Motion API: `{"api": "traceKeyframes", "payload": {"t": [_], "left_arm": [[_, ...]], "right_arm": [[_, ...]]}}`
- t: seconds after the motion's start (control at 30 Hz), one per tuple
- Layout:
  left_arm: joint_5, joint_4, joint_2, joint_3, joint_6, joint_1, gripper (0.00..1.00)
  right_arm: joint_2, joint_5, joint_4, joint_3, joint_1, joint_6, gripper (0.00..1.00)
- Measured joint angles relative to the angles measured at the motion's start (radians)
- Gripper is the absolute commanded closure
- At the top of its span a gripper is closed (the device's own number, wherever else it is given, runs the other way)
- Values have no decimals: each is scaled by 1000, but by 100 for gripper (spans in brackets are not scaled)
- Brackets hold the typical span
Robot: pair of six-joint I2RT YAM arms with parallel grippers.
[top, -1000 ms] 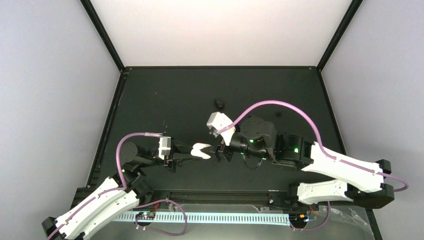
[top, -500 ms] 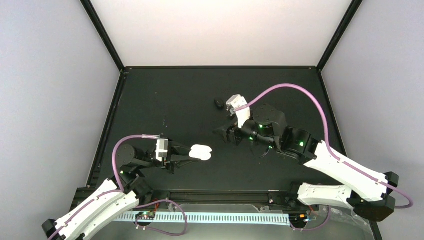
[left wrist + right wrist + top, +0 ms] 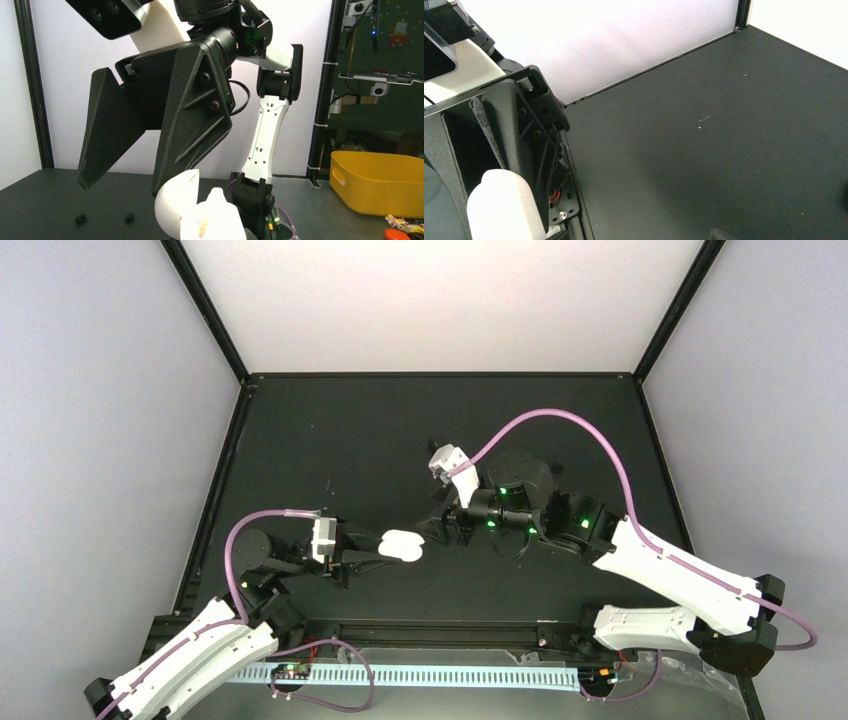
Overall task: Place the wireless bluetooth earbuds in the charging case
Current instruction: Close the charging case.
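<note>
Your left gripper (image 3: 386,546) stays clamped on the open white charging case (image 3: 405,544), with a white earbud (image 3: 216,202) standing inside it; your right gripper (image 3: 437,528), jaws apart, has swung back from farther up the table to just beside the case

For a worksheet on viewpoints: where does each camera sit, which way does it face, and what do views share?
Top external: overhead behind the bases, looking down at the table; both arms show.
Left wrist: low, looking past the charging case at the open right gripper; own fingers unseen.
Right wrist: faces the left gripper shut on that case.
Shared: the case, in all three.
</note>
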Motion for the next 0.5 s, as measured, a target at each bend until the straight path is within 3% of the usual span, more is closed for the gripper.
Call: {"api": "traceKeyframes", "payload": {"t": [0.5], "left_arm": [[0, 0, 0, 0, 0, 0, 98]], "right_arm": [[12, -53, -8, 0, 0, -14, 29]]}}
